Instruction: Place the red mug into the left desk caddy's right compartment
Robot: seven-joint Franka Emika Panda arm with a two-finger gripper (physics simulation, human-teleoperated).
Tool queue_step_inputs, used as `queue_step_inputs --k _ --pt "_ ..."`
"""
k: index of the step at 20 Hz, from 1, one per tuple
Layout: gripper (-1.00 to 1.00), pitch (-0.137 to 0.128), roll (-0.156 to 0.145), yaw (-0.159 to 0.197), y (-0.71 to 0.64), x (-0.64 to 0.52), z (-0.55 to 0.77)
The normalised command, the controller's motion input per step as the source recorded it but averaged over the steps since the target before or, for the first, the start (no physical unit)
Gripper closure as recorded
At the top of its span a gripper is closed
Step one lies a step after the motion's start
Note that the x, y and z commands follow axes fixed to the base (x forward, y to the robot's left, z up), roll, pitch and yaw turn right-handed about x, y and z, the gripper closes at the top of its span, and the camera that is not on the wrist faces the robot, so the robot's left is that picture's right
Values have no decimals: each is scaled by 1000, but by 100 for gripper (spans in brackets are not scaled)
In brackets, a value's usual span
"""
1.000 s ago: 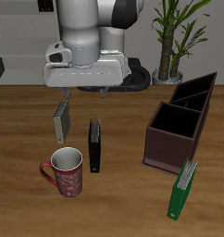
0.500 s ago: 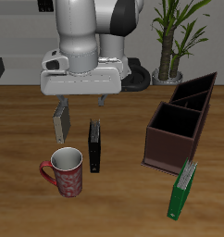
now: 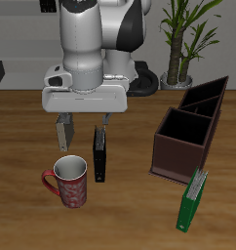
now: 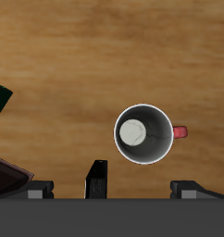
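Observation:
The red mug (image 3: 69, 182) stands upright on the table near the front edge, white inside, with its handle pointing away from the caddy. It also shows in the wrist view (image 4: 144, 134). My gripper (image 3: 83, 123) is open and empty, well above the table and a little behind the mug. Its fingertips (image 4: 192, 188) frame the wrist view's edge. The left desk caddy (image 3: 210, 103) is a long dark maroon box. Its right compartment (image 3: 180, 139) is the large square section nearest the front and is empty. Only a corner of the caddy (image 4: 6, 176) shows in the wrist view.
A black book (image 3: 99, 154) stands on edge beside the mug, between it and the caddy. A grey book (image 3: 64, 128) stands behind the mug. A green binder (image 3: 193, 198) leans at the caddy's front end. A potted plant (image 3: 178, 44) stands at the back.
The gripper has come down and moved toward the table's front edge, closer to the mug. The jaws stay open. The mug and the other things have not moved.

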Motion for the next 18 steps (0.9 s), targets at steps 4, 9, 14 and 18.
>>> queue_step_inputs --k 4,9,14,18 --pt "-100 14 -7 -15 -9 127 -209" --pt "-100 9 -6 3 39 126 -234" --pt "-100 9 0 6 37 75 -164" --pt "-100 7 -1 -3 9 39 -133"
